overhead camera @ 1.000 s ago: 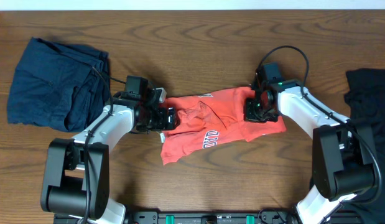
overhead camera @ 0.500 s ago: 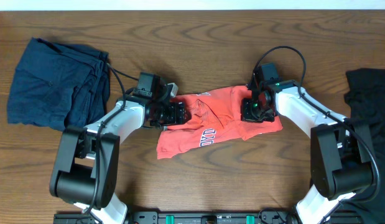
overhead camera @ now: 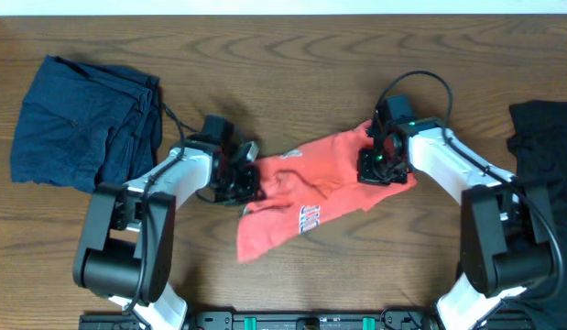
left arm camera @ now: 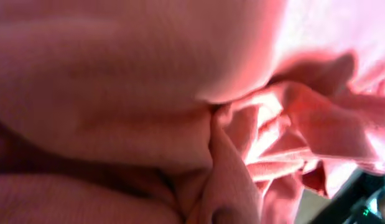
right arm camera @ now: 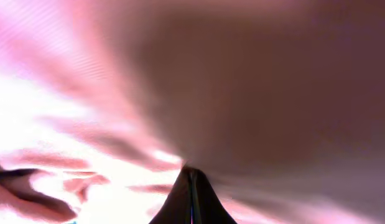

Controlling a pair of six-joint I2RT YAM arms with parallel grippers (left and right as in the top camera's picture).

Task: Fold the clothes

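Note:
The coral-red T-shirt [overhead camera: 310, 194] with white lettering lies crumpled on the wooden table, stretched in a slant between my two grippers. My left gripper [overhead camera: 243, 183] is shut on its left edge; in the left wrist view bunched red cloth [left arm camera: 254, 130] fills the frame and hides the fingers. At the shirt's upper right corner, my right gripper [overhead camera: 376, 169] is shut on the fabric. In the right wrist view its dark fingertips [right arm camera: 191, 190] meet under stretched red cloth [right arm camera: 254, 87]. A loose corner of the shirt hangs toward the front left.
A navy-blue garment [overhead camera: 81, 124] lies piled at the table's far left, close behind the left arm. A black garment [overhead camera: 544, 137] sits at the right edge. Bare wood table [overhead camera: 292, 64] stretches behind the shirt.
My left gripper has closed on the shirt's left edge after moving in over it. The shirt has shifted and now slants up toward the right gripper, which stayed shut.

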